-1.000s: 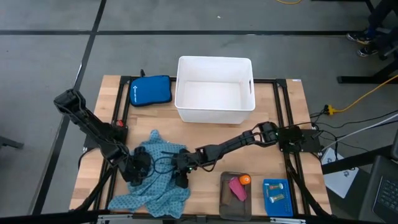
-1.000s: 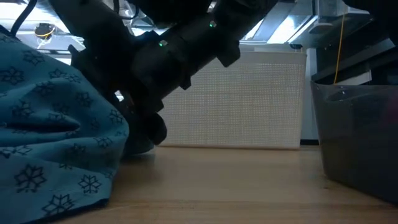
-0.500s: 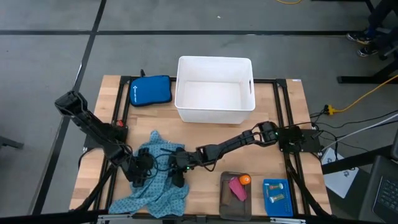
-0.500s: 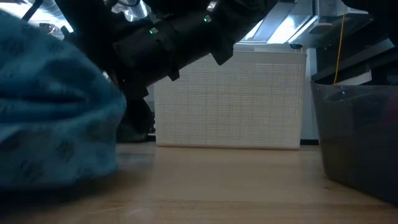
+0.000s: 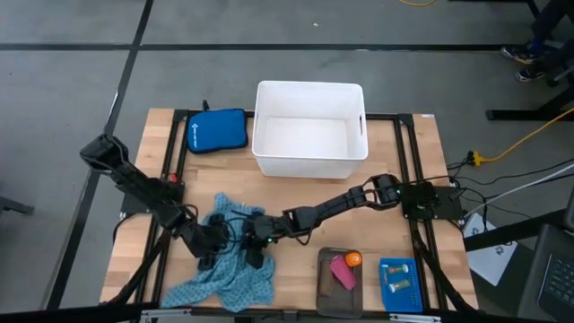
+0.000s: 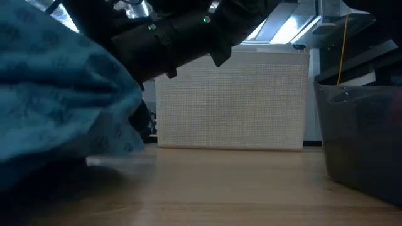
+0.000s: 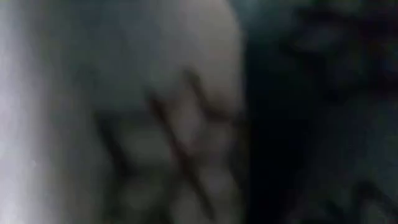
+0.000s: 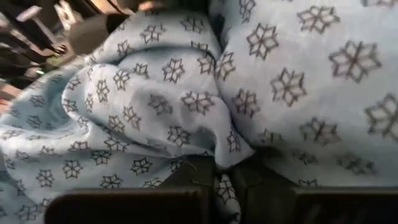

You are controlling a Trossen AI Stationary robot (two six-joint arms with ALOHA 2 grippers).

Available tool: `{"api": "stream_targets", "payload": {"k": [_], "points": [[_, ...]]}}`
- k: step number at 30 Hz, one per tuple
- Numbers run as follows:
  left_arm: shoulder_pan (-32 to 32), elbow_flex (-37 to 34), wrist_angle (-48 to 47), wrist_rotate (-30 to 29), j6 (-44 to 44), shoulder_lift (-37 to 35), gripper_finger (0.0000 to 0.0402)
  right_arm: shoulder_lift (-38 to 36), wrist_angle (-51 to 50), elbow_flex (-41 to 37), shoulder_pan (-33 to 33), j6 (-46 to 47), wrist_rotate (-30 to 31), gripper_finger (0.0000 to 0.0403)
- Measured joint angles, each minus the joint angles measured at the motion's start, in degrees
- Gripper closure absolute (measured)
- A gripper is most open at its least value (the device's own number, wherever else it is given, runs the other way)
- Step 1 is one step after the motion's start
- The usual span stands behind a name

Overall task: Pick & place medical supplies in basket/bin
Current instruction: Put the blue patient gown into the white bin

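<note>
High view: teal cloth [image 5: 226, 269] lies bunched on the near-left part of the wooden table [image 5: 413, 179], both arms bent in over its far end. Left gripper [image 5: 212, 250] and right gripper [image 5: 258, 249] sit close side by side on the cloth, left one toward the table's left edge, right one toward the centre.

Right wrist view: fingers pinched shut on a fold of the cloth [image 8: 186, 106], fabric puckered between the dark pads. Left wrist view: smeared, only patterned fabric pressed close; left fingers closed too, apparently on cloth.

Low view: cloth [image 6: 56, 107] bulges up at the left, its lower edge looking just off the table.

Key relation: white tub [image 5: 309, 130] stands at the far centre, beyond and to the right of both grippers. The cloth's loose bulk trails toward the near edge, away from the tub. Right arm is slightly nearer the tub. Judgement: lift high before carrying, or the tail drags.
</note>
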Motion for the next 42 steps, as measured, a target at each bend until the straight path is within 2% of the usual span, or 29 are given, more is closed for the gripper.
{"api": "stream_targets", "payload": {"k": [6, 12, 18, 23, 31, 38, 42], "points": [[1.79, -0.02, 5.66, 0.81, 4.13, 0.0, 0.0388, 0.0, 3.23, 0.0, 0.02, -0.15, -0.78, 0.0396], [2.33, 1.29, 6.16, -0.13, 6.61, 0.02, 0.0392, -0.07, 3.34, 0.13, 0.04, 0.04, -0.87, 0.0395], [2.29, 5.84, 4.13, 0.11, 11.75, -0.09, 0.0392, -0.07, 0.39, 5.35, 0.3, -1.79, -4.93, 0.0395], [2.29, 9.51, -0.04, -1.25, 14.89, -0.25, 0.0392, -0.04, -7.78, 11.27, 0.48, -5.53, -5.09, 0.0395], [2.42, 11.69, -12.86, -7.45, 17.31, -5.34, 0.0392, -0.93, -14.26, 14.43, 0.34, -9.91, 2.58, 0.0396], [2.64, 11.84, -10.42, -13.54, 19.34, -14.58, 0.0393, -7.5, -18.16, 14.66, 0.31, -14.89, 6.96, 0.0397], [3.34, 11.98, -7.84, -14.98, 22.69, -19.31, 0.0393, -10.51, -17.41, 14.73, -0.18, -17.15, 7.56, 0.0397]]}}
